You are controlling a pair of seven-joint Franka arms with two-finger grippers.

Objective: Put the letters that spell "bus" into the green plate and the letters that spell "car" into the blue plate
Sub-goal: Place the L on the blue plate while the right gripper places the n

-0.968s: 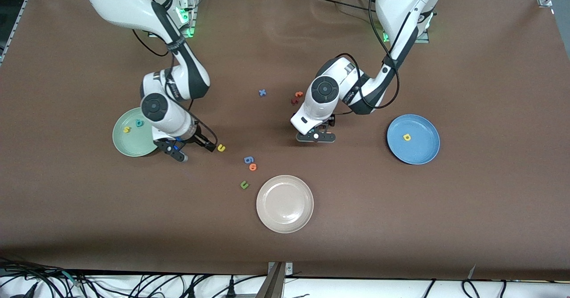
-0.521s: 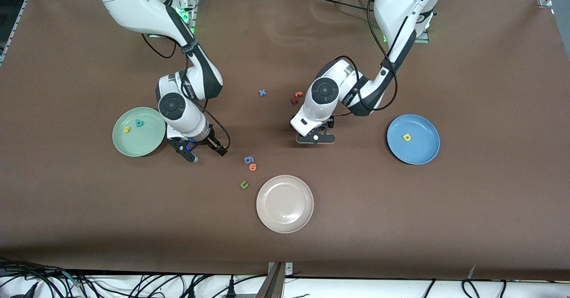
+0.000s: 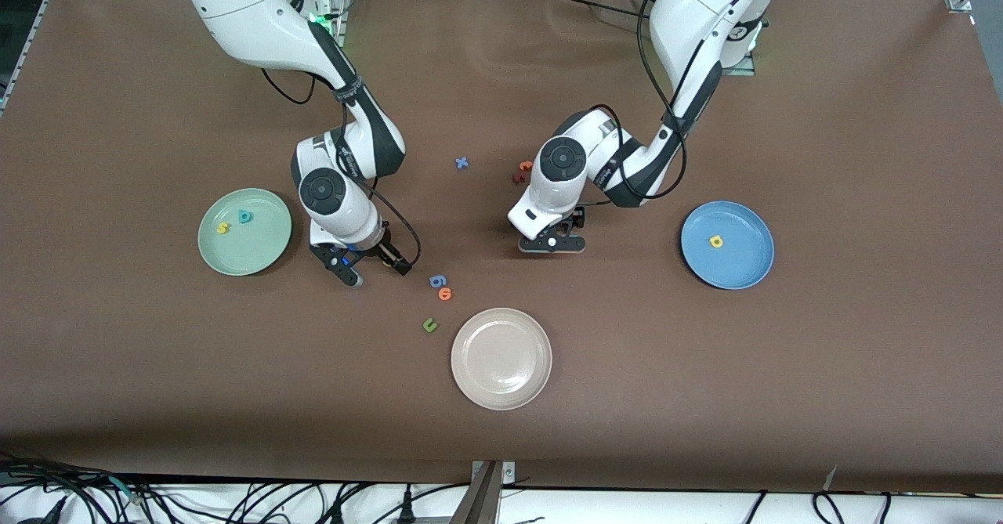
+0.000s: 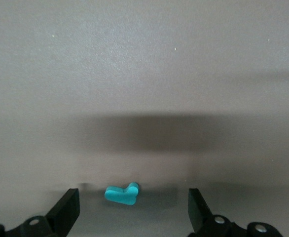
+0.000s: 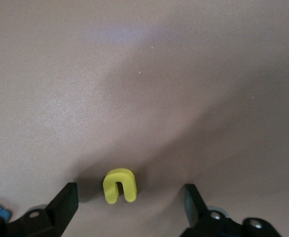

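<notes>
Lying flat mid-tabletop, the yellow "u" [image 5: 120, 185] sits between the right gripper's [image 3: 374, 267] spread fingers, its opening facing the wrist camera. The left gripper [image 3: 552, 243], also open, straddles the teal "r" [image 4: 121, 193], whose long axis runs finger to finger.

Plain brown table [image 3: 823, 367] with three solid-colour plates: pale mint green plate [image 3: 266, 254], medium blue plate [image 3: 736, 269] and off-white plate [image 3: 501, 359]. Yellow "s" [image 3: 223, 228] and teal "b" [image 3: 245, 216] on the green one, yellow "a" [image 3: 715, 241] on the blue. Loose letters: yellow "u" [image 5: 120, 185], teal "r" [image 4: 121, 193], blue "x" [image 3: 461, 163], blue "g" [image 3: 437, 280], dark green "u" [image 3: 429, 324], an orange letter beside the "g", a red and an orange one near the "x".
</notes>
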